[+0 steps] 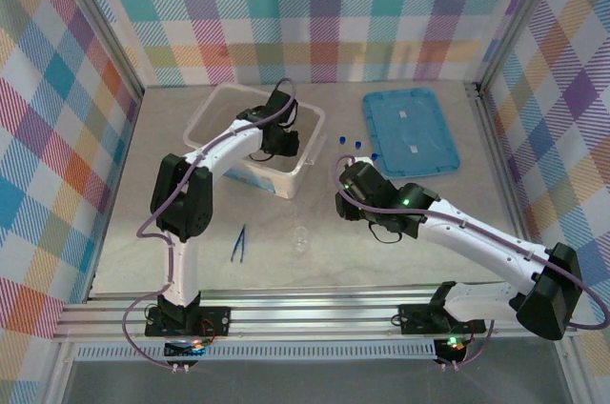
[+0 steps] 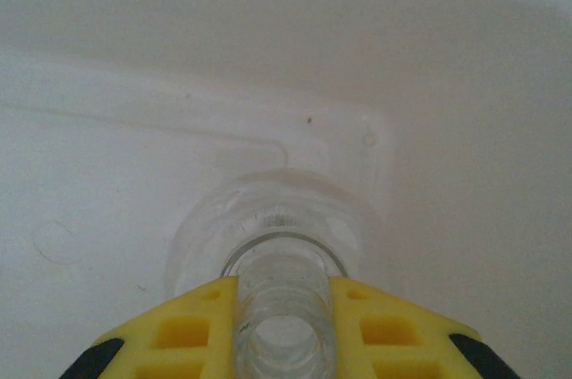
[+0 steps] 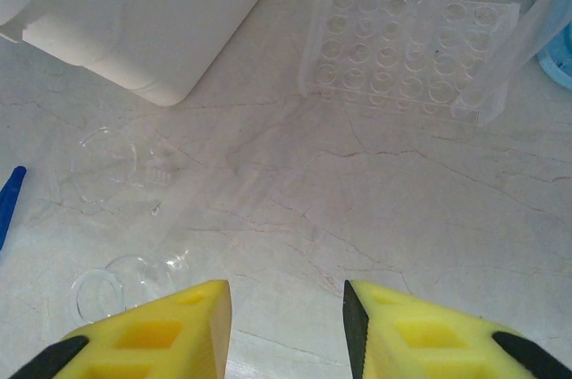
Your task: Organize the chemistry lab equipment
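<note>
**Flask going into the box: set it down gently, don't drop it**

The glass flask [image 2: 286, 218] is down inside the plastic box [image 1: 214, 109]. The left gripper [image 2: 284, 303] pinches its neck between the yellow fingers, and the round belly hangs low over the box floor. I can't tell if it's touching yet.

If I were driving, I'd ease it straight down until the belly sits flat. Then I'd open the fingers slowly and lift straight up so the neck doesn't get tipped over. It's smooth glass on smooth plastic, so I reckon it slides or rolls pretty easily.

The rest of the kit is out on the table [image 1: 381, 261]. The tweezers [image 1: 238, 243] and a little cup [image 1: 302, 238] lie in front of the box. The blue-capped tubes [image 1: 357, 144] are between the box and the blue lid [image 1: 410, 132]. The right gripper [image 3: 286, 307] hovers over bare tabletop with its fingers spread and nothing between them, and a clear rack [image 3: 407, 57] sits ahead of it.

The tabletop is pale and marble-looking, flat and fairly shiny, so clear glass is hard to spot on it. The walls [image 1: 315, 13] all around are covered in bright checked cloth on a metal frame.
</note>
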`<action>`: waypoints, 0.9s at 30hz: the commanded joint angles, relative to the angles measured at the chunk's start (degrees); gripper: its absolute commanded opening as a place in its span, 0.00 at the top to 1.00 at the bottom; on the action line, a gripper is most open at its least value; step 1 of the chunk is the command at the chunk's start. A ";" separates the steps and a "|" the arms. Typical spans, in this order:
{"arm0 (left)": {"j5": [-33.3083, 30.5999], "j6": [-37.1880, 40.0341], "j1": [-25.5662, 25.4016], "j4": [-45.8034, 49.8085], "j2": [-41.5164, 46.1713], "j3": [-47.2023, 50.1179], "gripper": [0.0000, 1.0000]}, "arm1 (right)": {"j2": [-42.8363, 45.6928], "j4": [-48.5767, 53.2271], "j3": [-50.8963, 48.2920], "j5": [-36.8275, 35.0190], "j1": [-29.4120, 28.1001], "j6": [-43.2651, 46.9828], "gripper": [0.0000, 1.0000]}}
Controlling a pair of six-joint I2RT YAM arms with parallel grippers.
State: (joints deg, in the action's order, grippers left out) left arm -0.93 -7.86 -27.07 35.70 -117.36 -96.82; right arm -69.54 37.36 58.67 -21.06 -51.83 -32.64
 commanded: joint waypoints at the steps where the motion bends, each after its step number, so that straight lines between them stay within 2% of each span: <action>1: 1.23 0.73 0.06 -2.29 3.71 1.16 0.98 | 0.53 -0.37 -0.47 0.76 -0.45 -1.07 0.61; 21: 7.68 5.14 0.02 3.44 -0.02 -5.53 0.92 | 1.24 -0.56 -1.37 0.31 -0.47 -1.26 0.61; 27: 6.91 5.70 0.00 6.98 -2.73 -9.03 0.90 | 1.49 -0.91 -1.46 0.23 -0.55 -1.18 0.62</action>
State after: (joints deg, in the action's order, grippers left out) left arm 4.69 -3.33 -27.07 40.21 -118.91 -103.35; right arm -69.14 36.97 57.80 -20.49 -51.83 -32.84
